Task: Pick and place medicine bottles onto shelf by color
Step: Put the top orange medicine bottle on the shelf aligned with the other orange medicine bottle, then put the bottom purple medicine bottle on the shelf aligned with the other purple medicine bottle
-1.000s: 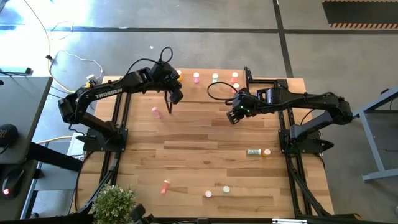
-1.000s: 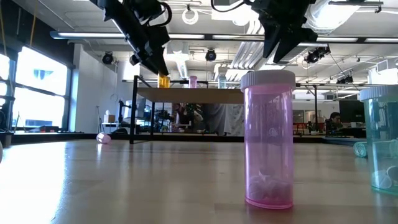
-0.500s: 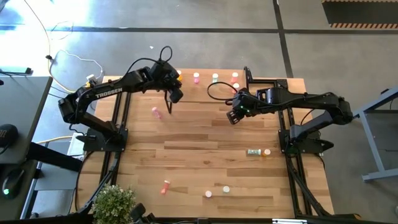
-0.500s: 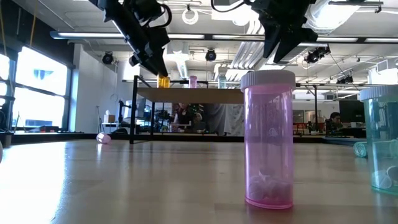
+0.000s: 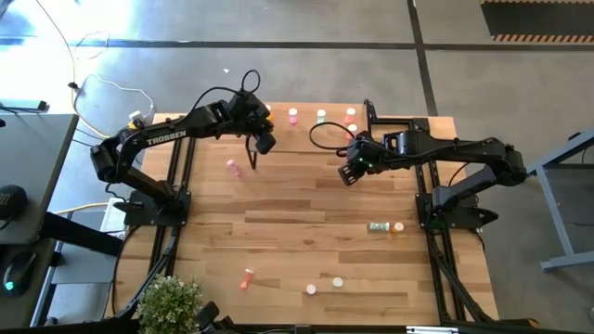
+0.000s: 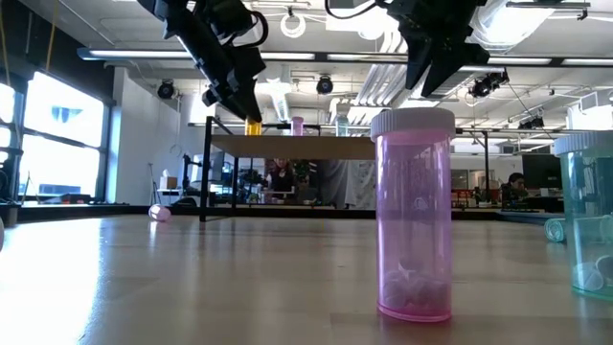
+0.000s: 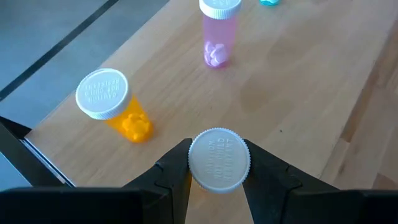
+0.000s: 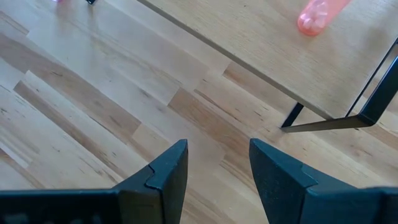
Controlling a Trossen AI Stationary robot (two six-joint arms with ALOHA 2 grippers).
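Observation:
My left gripper [image 7: 217, 171] is shut on a white-capped bottle [image 7: 219, 159] over the shelf's left end [image 7: 298, 93], by the table's far edge; it also shows in the high view [image 5: 264, 119] and the low view [image 6: 239, 101]. Beside the bottle, an orange bottle [image 7: 112, 106] and a pink bottle [image 7: 217, 31] stand upright on the shelf. My right gripper [image 8: 214, 165] is open and empty above the table [image 8: 93, 112], just in front of the shelf's right part [image 5: 346, 174]. A pink bottle [image 8: 317, 15] stands on the shelf beyond it. My left gripper pinches the bottle just below its white cap [image 7: 219, 159] between its two fingers [image 7: 174, 171], which come from above, slanting down. The bottle is upright. The gripper hides its body, so I cannot tell whether its bottom rests on the shelf.
A pink bottle [image 5: 233, 167] lies on the table's left part. A teal bottle [image 5: 378, 226] lies at the right and an orange one [image 5: 398, 226] stands beside it. Three more bottles [image 5: 310, 289] are near the front edge, two of them close to the low camera [image 6: 414, 216]. A potted plant [image 5: 172, 301] stands at the front left.
My left gripper has shifted a little toward the table's right with the bottle still in its fingers. My right gripper has kept still.

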